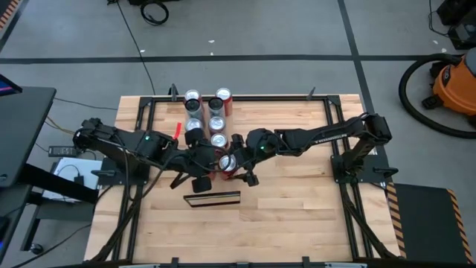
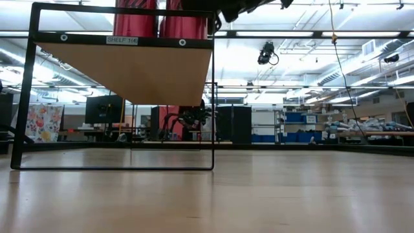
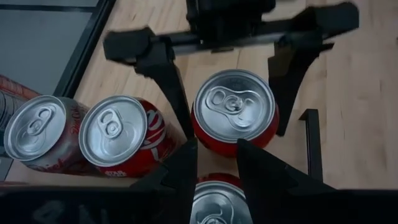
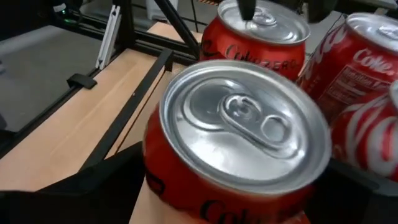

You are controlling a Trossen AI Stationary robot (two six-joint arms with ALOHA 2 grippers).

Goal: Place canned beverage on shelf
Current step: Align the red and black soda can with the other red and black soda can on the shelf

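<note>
My right gripper (image 1: 232, 162) is shut on a red can (image 1: 227, 162) at the near end of the raised light-wood shelf (image 2: 129, 71). The same can fills the right wrist view (image 4: 239, 143). My left gripper (image 3: 217, 155) hovers just left of it. Its fingers are a little apart over the top of a second red can (image 4: 261, 31), which stands on the shelf. Whether they touch that can, I cannot tell. Several more cans (image 1: 216, 123) stand upright in two rows toward the shelf's far end. My right gripper pinches the red can by its two opposite sides (image 3: 196, 121) between its two fingers (image 3: 169, 78), coming from the table's right and slanting down. The can stands upright in the hold. In the low view its base (image 2: 184, 32) reaches down to the shelf's top.
The shelf sits on a black frame (image 2: 213, 97) above the butcher-block table (image 1: 297, 216). Cans (image 3: 115, 134) stand close beside the held one on its far side. The frame stands upright at the shelf's near end. Bare tabletop lies to the near right.
</note>
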